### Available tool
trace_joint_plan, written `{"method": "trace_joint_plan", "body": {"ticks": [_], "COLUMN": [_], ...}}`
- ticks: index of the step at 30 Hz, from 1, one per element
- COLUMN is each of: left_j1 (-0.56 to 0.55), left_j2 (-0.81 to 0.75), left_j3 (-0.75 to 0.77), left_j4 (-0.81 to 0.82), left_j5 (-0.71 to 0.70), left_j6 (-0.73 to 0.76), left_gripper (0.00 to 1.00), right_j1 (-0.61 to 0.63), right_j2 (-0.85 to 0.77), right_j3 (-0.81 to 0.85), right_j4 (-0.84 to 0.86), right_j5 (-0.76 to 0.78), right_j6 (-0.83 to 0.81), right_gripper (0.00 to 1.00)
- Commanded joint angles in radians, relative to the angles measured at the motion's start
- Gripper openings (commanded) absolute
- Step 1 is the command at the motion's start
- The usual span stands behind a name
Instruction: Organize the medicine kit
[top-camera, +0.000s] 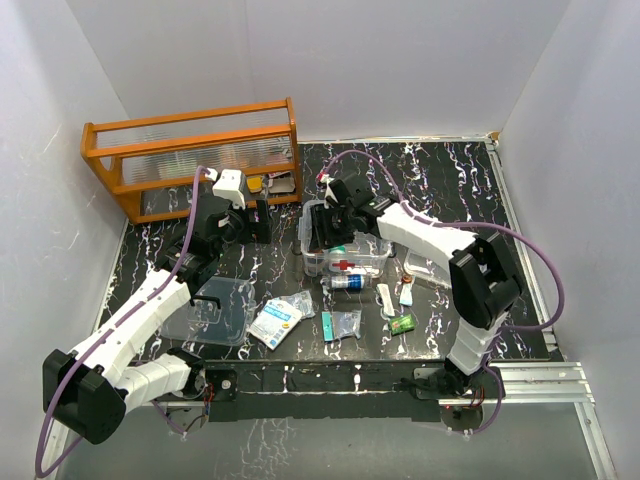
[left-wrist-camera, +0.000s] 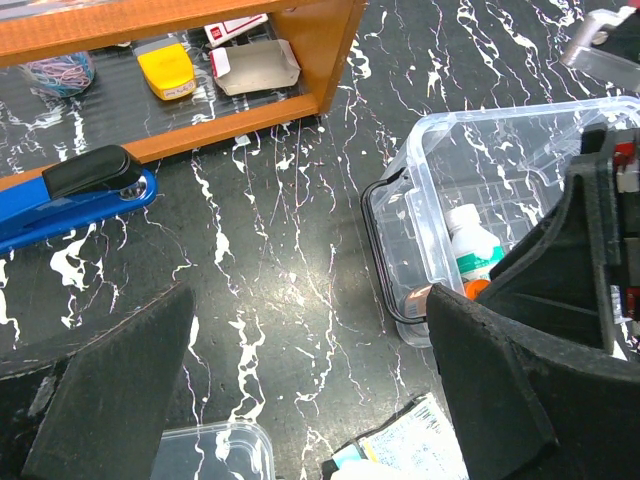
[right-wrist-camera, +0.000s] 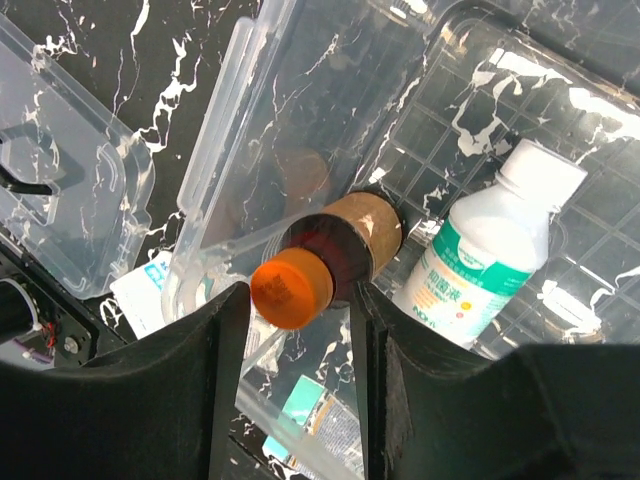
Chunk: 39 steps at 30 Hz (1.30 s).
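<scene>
Fingers of my right gripper (right-wrist-camera: 298, 300) closely flanked a brown bottle (right-wrist-camera: 345, 240) inside the medicine kit (top-camera: 372, 262), which stood mid-table. Whether they clamped it, I couldn't tell. My left gripper (left-wrist-camera: 310, 300) hung spread wide over the table (left-wrist-camera: 270, 230) beside the kit.

- White bottle (right-wrist-camera: 490, 255) inside medicine kit (right-wrist-camera: 560, 130): green-and-white label with rows of printed characters, too blurred to read.
- Kit front: small red cross.
- Packet (top-camera: 275, 322) on desk (top-camera: 440, 190): blue print, illegible.
- Yellow item (left-wrist-camera: 167, 70) in rack (left-wrist-camera: 300, 60): red mark, unreadable.
</scene>
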<state>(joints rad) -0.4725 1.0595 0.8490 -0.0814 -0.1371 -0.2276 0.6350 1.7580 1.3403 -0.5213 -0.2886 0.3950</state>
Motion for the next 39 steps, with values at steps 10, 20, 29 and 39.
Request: {"method": "trace_joint_plan", "body": {"ticks": [10, 20, 29, 39], "left_j1": [0.006, 0.007, 0.007, 0.007], "left_j2": [-0.002, -0.005, -0.02, -0.021], "left_j3": [-0.007, -0.006, -0.013, -0.015], "left_j4": [0.025, 0.024, 0.024, 0.026], "left_j5": [0.008, 0.002, -0.005, -0.001], "left_j6": [0.002, 0.005, 0.006, 0.008], "left_gripper": [0.99, 0.99, 0.99, 0.99], "right_j1": [0.006, 0.003, -0.083, -0.092], "right_j2": [0.061, 0.087, 0.151, 0.201], "right_j3": [0.078, 0.099, 0.141, 0.196], "right_j4": [0.004, 0.007, -0.025, -0.037], "right_j5": [-0.013, 0.019, -0.2, -0.066], "right_j6": [-0.051, -0.058, 0.022, 0.061], "right_gripper": [0.43, 0.21, 0.11, 0.17]}}
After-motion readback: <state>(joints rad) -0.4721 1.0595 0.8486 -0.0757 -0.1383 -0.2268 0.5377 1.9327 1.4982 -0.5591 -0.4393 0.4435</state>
